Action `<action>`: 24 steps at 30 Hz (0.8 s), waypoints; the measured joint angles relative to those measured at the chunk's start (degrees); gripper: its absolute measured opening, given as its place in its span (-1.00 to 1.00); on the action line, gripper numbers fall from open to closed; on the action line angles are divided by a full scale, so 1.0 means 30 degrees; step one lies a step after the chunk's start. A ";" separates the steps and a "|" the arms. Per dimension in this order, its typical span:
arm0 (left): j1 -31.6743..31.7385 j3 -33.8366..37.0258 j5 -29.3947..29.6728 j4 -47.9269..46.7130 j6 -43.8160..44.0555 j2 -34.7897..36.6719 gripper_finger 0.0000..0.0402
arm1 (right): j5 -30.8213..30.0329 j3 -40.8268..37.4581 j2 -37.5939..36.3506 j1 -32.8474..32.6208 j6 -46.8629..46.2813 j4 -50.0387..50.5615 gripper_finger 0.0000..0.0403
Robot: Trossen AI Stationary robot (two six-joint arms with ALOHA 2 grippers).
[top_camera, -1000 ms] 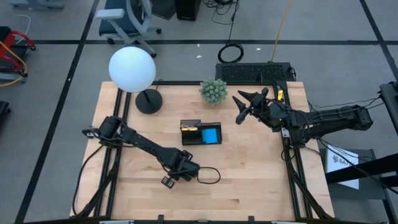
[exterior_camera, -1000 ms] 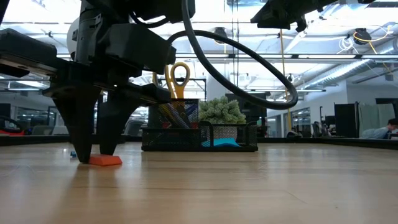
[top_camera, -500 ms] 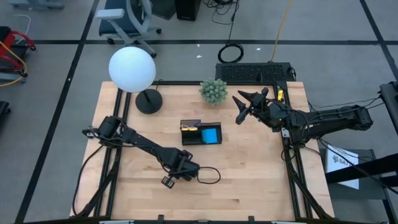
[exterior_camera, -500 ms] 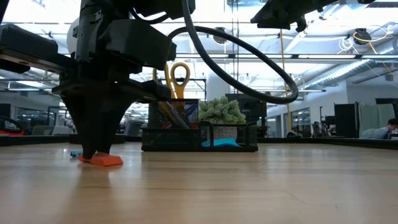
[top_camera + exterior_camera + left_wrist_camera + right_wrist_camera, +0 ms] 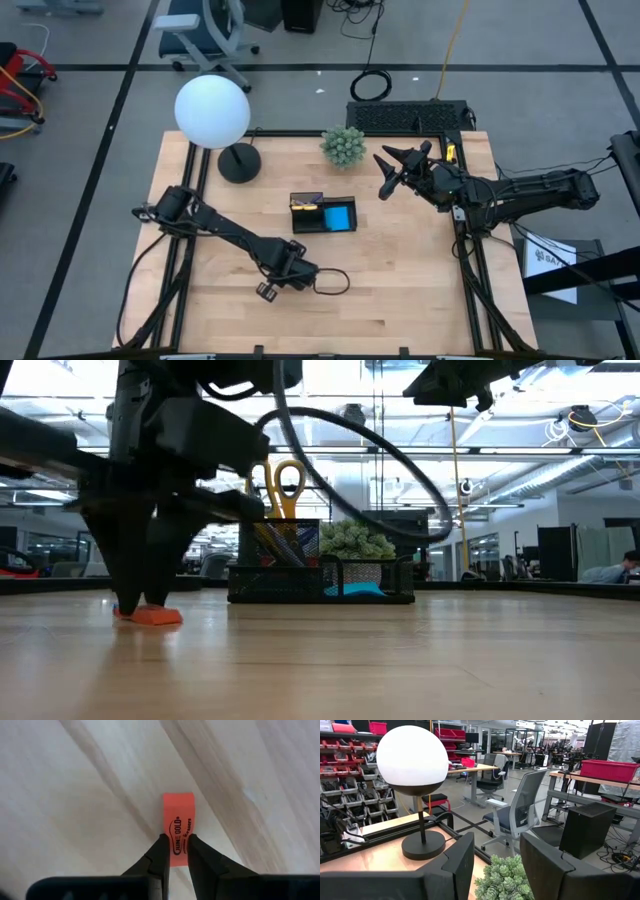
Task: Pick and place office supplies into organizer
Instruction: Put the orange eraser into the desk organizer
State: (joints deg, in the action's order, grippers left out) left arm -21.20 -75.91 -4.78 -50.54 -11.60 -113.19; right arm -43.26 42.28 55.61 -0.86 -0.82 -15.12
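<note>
Reaching down to the table, left gripper (image 5: 175,851) jaws pinching orange eraser (image 5: 178,827)

Front half of worktop (image 5: 400,310) mostly bare; only left arm's cable loop (image 5: 333,282) and left end effector (image 5: 268,291) there, fingers down on orange eraser (image 5: 178,827) well back from front edge. Organizer (image 5: 322,215) at worktop centre, bare wood all round. Lamp (image 5: 213,112) at back-left corner, plant ball (image 5: 343,146) at back edge blocking there. Right end effector (image 5: 385,172) raised near back-right, jaws apart.
</note>
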 joint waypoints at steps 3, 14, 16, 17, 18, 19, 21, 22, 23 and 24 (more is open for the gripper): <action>0.0004 -0.0003 0.0102 -0.0358 0.0076 0.0581 -0.70 | 0.0005 0.0000 0.0000 0.0002 0.0007 0.0008 -0.24; 0.0004 -0.0054 0.1155 -0.1102 0.0436 0.1132 -0.70 | -0.0002 0.0000 0.0000 0.0005 0.0006 0.0008 -0.24; 0.0028 -0.0054 0.1622 -0.1105 0.0407 0.1144 -0.70 | 0.0003 0.0000 0.0000 0.0004 0.0007 0.0006 -0.24; 0.0064 -0.0054 0.1797 -0.1102 0.0391 0.1144 -0.70 | -0.0002 0.0000 0.0000 0.0003 0.0004 0.0008 -0.24; 0.0111 -0.0061 0.1983 -0.1109 0.0330 0.1144 -0.70 | -0.0002 0.0000 0.0000 -0.0001 0.0003 0.0008 -0.24; 0.0155 -0.0061 0.2173 -0.1117 0.0260 0.1144 -0.70 | -0.0002 0.0000 0.0000 0.0006 0.0007 0.0006 -0.24; 0.0284 -0.0081 0.2281 -0.1116 0.0130 0.1147 -0.70 | -0.0002 0.0000 0.0000 -0.0001 0.0007 0.0008 -0.24; 0.0344 -0.0083 0.2285 -0.1114 0.0051 0.1151 -0.70 | 0.0005 0.0000 0.0000 -0.0001 0.0007 0.0008 -0.24; 0.0377 -0.0083 0.2291 -0.1117 0.0044 0.1157 -0.70 | -0.0001 0.0000 0.0000 0.0005 0.0006 0.0008 -0.24; 0.0446 -0.0090 0.2345 -0.1110 0.0006 0.1166 -0.70 | 0.0004 0.0000 0.0000 0.0005 0.0001 0.0002 -0.24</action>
State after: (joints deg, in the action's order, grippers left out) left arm -19.86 -76.18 2.26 -53.87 -11.58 -109.69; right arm -43.25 42.28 55.61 -0.85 -0.82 -15.11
